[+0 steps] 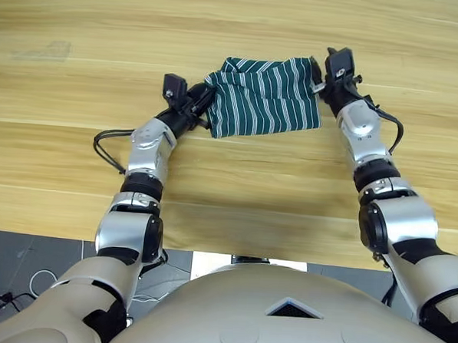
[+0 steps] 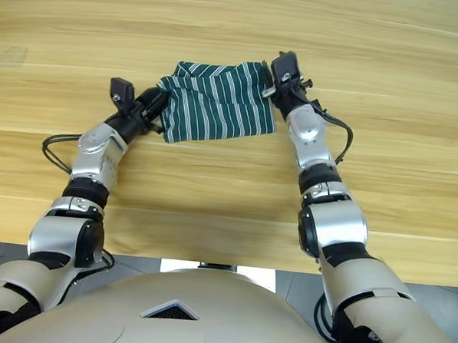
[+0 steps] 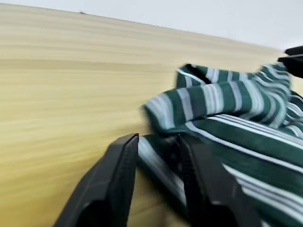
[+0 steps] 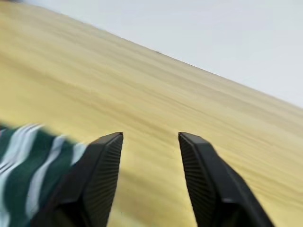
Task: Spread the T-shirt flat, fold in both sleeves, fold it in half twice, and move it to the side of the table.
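A dark green T-shirt (image 1: 267, 97) with white stripes lies folded into a small bundle on the wooden table (image 1: 221, 33), rumpled along its far edge. At the bundle's left edge, my left gripper (image 1: 204, 105) has its two black fingers (image 3: 120, 170) partly open around a fold of the striped cloth (image 3: 236, 109). My right gripper (image 1: 320, 70) is at the bundle's far right corner. In the right wrist view that gripper (image 4: 150, 142) stands open over bare wood, nothing between its fingers, and the shirt's edge (image 4: 28, 165) lies just beside one finger.
Bare wood stretches wide to the left, right and far side of the shirt. A black cable (image 1: 107, 146) loops out beside my left forearm. The table's near edge (image 1: 57, 228) runs below my elbows, with floor and cords (image 1: 23, 280) beyond it.
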Robot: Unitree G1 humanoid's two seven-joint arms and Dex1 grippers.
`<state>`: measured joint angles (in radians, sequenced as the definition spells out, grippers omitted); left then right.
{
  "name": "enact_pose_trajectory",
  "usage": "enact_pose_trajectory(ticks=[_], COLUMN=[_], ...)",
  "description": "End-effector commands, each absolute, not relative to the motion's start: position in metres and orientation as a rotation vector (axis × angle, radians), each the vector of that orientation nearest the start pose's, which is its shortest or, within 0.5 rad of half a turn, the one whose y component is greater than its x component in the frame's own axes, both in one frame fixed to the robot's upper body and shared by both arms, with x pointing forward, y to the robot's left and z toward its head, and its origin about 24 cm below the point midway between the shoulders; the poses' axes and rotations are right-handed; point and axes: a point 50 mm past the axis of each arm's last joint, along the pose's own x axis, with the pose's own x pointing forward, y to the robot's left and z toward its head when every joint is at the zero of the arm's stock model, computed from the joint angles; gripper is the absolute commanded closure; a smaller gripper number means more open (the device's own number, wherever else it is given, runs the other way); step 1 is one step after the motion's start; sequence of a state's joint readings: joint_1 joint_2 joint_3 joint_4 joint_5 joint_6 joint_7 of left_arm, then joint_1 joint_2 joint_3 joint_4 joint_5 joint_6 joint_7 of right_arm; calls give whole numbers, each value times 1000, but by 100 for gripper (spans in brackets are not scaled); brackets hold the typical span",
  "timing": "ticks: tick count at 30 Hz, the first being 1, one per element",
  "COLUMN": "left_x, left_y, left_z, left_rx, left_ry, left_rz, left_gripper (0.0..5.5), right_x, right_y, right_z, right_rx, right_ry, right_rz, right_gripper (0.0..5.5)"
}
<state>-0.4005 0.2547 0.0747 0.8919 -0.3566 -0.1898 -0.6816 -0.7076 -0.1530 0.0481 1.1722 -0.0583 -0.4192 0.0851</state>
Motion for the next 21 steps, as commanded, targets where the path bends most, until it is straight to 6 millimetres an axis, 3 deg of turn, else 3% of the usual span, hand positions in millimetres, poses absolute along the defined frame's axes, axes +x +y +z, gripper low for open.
enact_pose_trajectory(ticks=[1, 5, 7, 9, 13, 16, 21], left_x=[285, 268, 256, 247, 224, 231, 247], left_y=[215, 250, 250, 238, 184, 164, 147], left_z=[-17, -15, -10, -3, 19, 23, 29], left_rx=[-238, -308, -352, -394, -407, -389, -452], left_ry=[240, 187, 111, 30, -122, -77, -51], left_rz=[-450, -312, -312, -343, -602, -633, -546], left_gripper=[333, 267, 242, 208, 208, 208, 208], right_x=[361, 349, 334, 318, 301, 310, 342], right_y=[-144, -152, -145, -130, -107, -107, -97], right_z=[33, 32, 36, 37, 29, 26, 24], right_rx=[-207, -260, -321, -346, -367, -366, -381], right_ry=[79, -23, -152, -209, -176, -108, 47], right_rz=[164, 204, 332, 473, 626, 585, 493], right_gripper=[304, 304, 304, 304, 304, 304, 304])
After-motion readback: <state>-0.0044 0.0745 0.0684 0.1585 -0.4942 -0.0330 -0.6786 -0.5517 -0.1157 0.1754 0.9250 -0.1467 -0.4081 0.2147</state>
